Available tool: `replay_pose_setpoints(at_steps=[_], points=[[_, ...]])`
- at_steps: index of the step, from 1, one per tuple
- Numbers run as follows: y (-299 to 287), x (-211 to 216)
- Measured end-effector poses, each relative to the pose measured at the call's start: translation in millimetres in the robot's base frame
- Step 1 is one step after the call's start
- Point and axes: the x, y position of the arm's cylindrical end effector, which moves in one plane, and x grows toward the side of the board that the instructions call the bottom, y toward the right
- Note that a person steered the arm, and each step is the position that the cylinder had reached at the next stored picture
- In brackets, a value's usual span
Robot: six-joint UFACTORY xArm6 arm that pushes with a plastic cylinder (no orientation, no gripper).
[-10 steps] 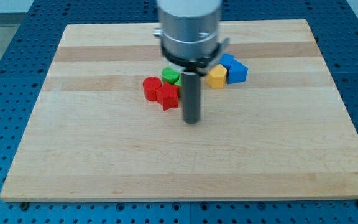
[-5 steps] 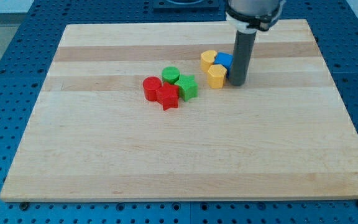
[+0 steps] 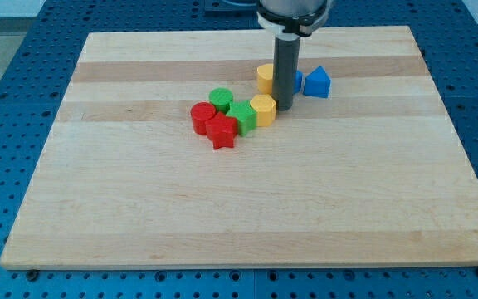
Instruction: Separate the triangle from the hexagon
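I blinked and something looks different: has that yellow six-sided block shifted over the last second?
Yes. The yellow hexagon slid toward the view's left and slightly down, and now touches the green star, with my tip at its right side.

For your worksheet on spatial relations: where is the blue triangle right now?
The blue triangle sits near the view's top, right of centre, just right of my tip, apart from the yellow hexagon.
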Motion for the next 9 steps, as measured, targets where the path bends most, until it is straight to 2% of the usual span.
replay_pose_setpoints(at_steps=[1, 3, 9], points=[[9.4, -4.6], [69.3, -24.1], [85.1, -121.6]])
